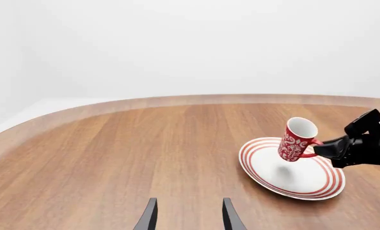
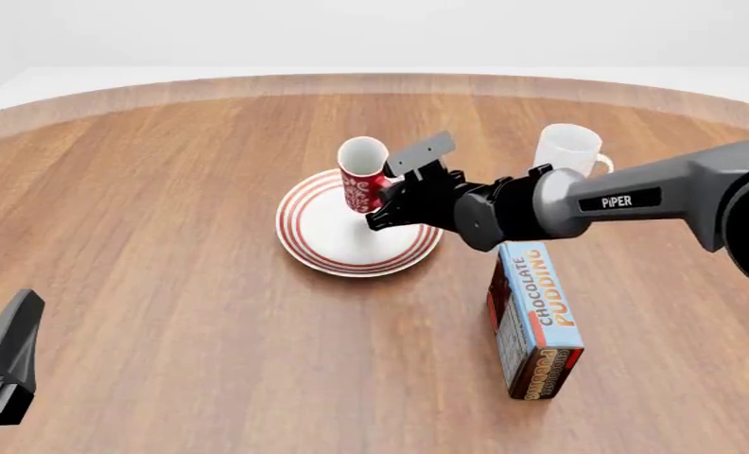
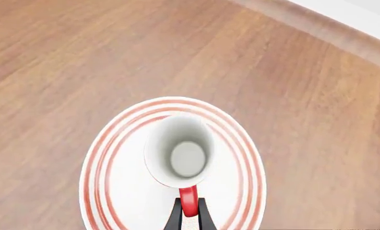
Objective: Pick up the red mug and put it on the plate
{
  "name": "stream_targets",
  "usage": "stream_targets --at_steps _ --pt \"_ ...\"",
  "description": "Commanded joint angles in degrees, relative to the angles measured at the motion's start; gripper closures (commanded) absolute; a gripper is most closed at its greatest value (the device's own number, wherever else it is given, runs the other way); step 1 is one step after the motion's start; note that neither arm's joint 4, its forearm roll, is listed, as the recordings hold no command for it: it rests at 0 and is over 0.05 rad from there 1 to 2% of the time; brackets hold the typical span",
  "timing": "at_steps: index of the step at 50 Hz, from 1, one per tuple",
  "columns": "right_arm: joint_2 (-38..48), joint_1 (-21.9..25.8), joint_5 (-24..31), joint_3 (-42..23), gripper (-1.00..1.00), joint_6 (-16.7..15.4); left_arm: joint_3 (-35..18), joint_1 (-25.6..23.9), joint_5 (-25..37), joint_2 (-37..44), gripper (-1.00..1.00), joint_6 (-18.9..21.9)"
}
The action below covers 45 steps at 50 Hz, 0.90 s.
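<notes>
Far to the left, low at the near edge of the front view, only a dark part of the left arm shows. Its wrist camera catches the left gripper [image 1: 188, 216] with the two fingers standing apart and nothing between them, bare wood ahead of it. It sits well apart from everything else on the table [image 2: 160, 236].

Moving toward the middle, the plate [image 2: 330, 248] lies flat on the wood, its red rings plain to see. Over it hangs the red mug [image 2: 362, 176], tilted, its white mouth leaning away from the right arm, and the left wrist view shows a soft shadow under it on the plate, so its base is off the plate. The loop handle points back toward the right gripper [image 2: 385, 200], which is clamped on that handle; the right wrist view shows the red loop pinched between the two dark fingertips [image 3: 172, 218], with the mug's open mouth straight ahead and the plate ringed around it.

The right arm [image 2: 627, 199] reaches in from the right edge, stretched nearly level across the table, wrist turned toward the plate.

Behind that arm stands a plain white mug [image 2: 566, 148], upright. In front of the arm a chocolate pudding box [image 2: 536, 317] lies lengthwise, just beside the plate's right rim but not touching it. The left half of the table has broad open wood out to the curved far edge.
</notes>
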Motion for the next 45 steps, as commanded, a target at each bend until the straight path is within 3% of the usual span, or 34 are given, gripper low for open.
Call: stream_targets --at_steps 1,39,40,45 --pt "0.5 -0.24 -0.2 -0.24 1.0 0.45 0.0 0.0 0.0 0.0 -1.0 0.0" --pt "2.02 1.18 -1.29 0.78 1.0 2.01 0.0 0.0 0.0 0.0 -1.0 0.0" --pt "1.76 1.99 -1.41 1.35 -1.0 1.84 0.0 0.0 0.0 0.0 -1.0 0.0" --pt "1.89 2.48 -1.36 1.54 -1.0 2.42 0.0 0.0 0.0 0.0 -1.0 0.0"
